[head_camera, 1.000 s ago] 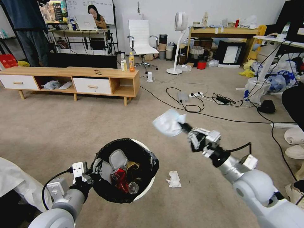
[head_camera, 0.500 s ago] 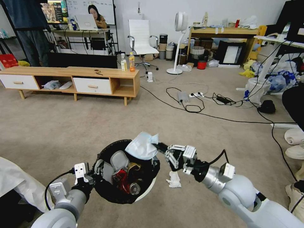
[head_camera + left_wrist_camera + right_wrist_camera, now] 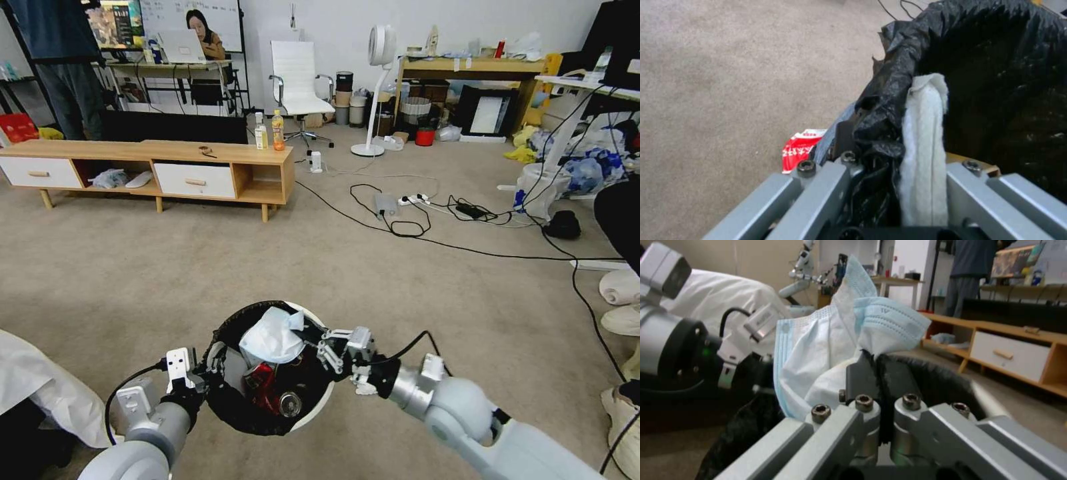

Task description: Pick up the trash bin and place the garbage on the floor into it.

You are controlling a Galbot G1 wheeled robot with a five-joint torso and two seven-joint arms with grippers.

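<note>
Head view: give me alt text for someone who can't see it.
The right gripper holds a pale blue face mask over the open trash bin, which the left gripper holds by its rim above the beige carpet. A red can lies inside the bin.

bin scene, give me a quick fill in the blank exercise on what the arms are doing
1. The left gripper is shut on the rim of the ____, holding it off the carpet.
2. The right gripper pinches a pale blue face ____ over the bin's opening.
3. Inside the bin lies a crushed ____ can.
4. In the left wrist view, a red-white wrapper lies on the ____.

Missing words: bin; mask; red; carpet
</note>
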